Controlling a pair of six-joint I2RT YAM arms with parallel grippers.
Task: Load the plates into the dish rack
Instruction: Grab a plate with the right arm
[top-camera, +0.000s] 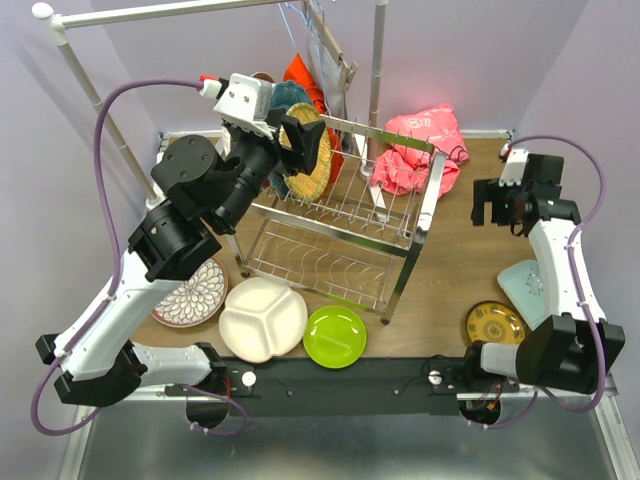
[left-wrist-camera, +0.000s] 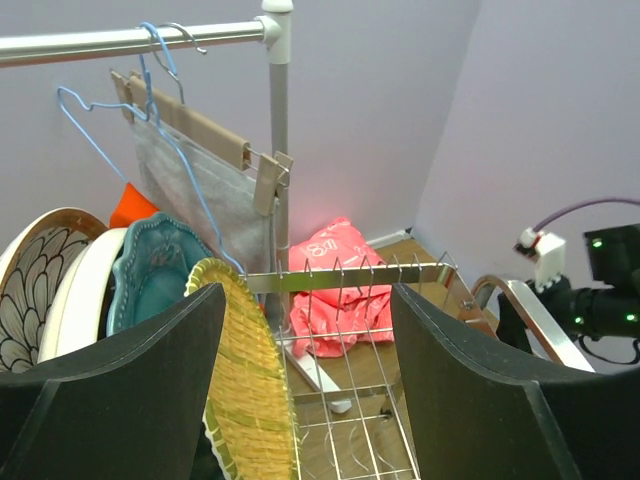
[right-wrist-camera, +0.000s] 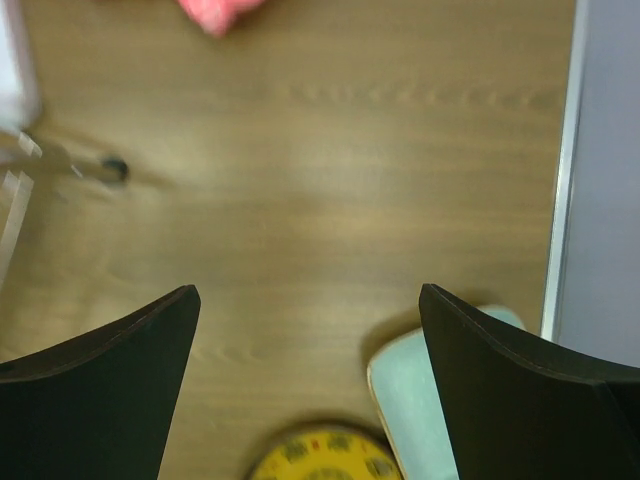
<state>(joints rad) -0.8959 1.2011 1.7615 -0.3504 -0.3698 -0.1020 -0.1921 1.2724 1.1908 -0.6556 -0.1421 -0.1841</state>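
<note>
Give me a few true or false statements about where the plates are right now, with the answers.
1. The lime green plate lies flat on the table. True.
2. The white divided plate stands in the dish rack. False: it lies on the table beside the lime green plate.
3. The right gripper holds the yellow patterned plate. False: it is open and empty, and that plate lies on the table.
4. A teal plate stands upright in the dish rack. True.

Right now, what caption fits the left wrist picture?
Open left gripper flanks a yellow patterned round plate standing in the shiny steel wire rack.
</note>
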